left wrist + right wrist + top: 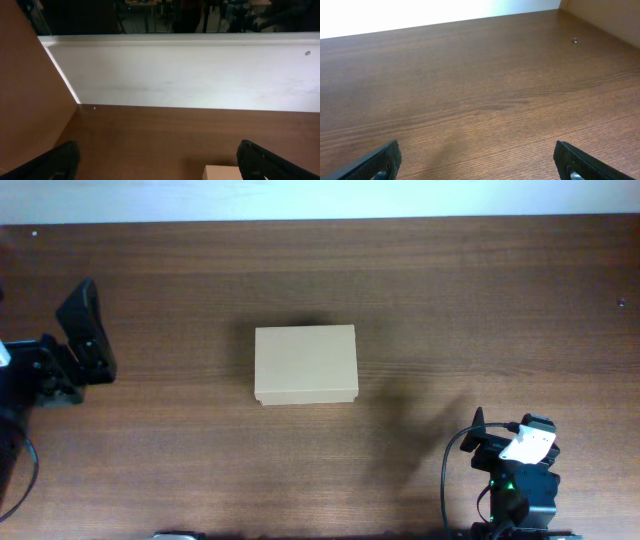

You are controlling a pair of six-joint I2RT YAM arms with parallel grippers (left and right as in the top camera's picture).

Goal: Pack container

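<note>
The container point(305, 365) is a plain tan cardboard box lying in the middle of the dark wooden table point(450, 300), its lid flap down. My left gripper point(157, 160) is open at the table's left side, well to the left of the box. Only a pale corner of the container point(220, 173) shows beside its right finger point(260, 162). My right gripper point(477, 160) is open low over bare wood near the front right, with nothing between its fingers. The box does not show in the right wrist view.
A white wall point(190, 75) runs along the table's far edge. A brown side panel point(25, 90) stands at the left. The right arm's base and cables point(515, 480) sit at the front right edge. A small screw point(575, 40) sits in the wood.
</note>
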